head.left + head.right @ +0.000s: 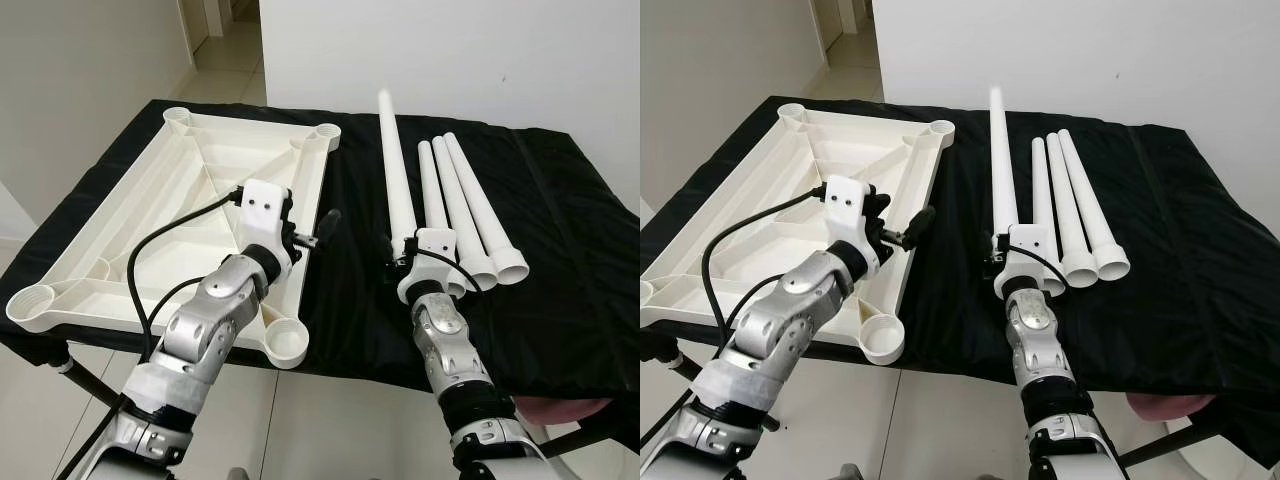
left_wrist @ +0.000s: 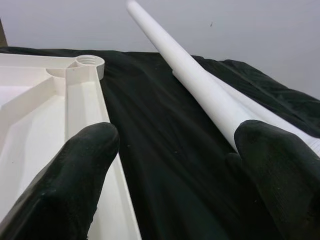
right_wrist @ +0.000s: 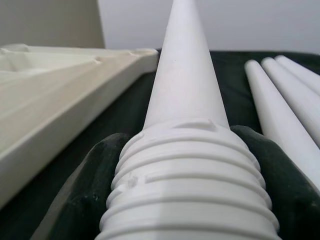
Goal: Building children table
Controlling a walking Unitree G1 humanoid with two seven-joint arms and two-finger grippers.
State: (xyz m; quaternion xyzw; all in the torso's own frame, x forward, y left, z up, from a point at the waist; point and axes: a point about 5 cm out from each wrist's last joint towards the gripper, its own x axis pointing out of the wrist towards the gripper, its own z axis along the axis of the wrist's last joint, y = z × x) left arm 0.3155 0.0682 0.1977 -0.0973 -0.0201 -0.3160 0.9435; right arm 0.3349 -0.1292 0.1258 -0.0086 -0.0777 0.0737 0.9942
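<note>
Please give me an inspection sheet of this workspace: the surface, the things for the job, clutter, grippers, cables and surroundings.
Surface: table under a black cloth.
Job's things: white tabletop lying upside down on the robot's left, a round leg socket at each corner; three white legs lying side by side on the right; a fourth leg held, its far end tilted up.
Clutter: nothing seen.
Grippers: right gripper shut on the fourth leg at its threaded end; left gripper open, empty, above the tabletop's right edge.
Cables: black cable looping along the left arm.
Surroundings: white walls, tiled floor, doorway behind.
</note>
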